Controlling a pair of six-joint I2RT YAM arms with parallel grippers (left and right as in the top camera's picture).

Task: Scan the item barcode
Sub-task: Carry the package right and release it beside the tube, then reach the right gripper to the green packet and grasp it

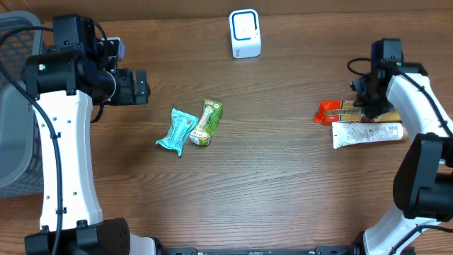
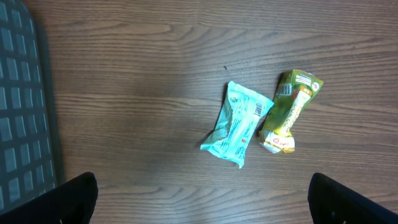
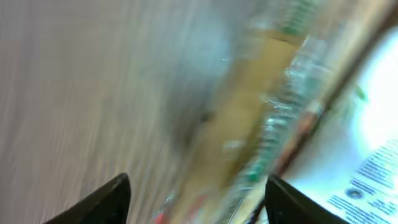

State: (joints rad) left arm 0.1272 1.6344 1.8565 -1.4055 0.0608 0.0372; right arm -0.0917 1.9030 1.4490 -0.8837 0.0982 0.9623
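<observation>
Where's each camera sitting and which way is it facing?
Overhead: above the table, facing down; left arm and right arm show.
Left wrist: facing down at teal packet and green packet; open jaws at bottom corners.
Right wrist: low over red-and-gold roll, blurred; jaws at bottom.
Shared: overhead and left wrist see both packets.

A brown wood-grain table fills the view under soft, even light; a grey mesh basket sits at its left edge
</observation>
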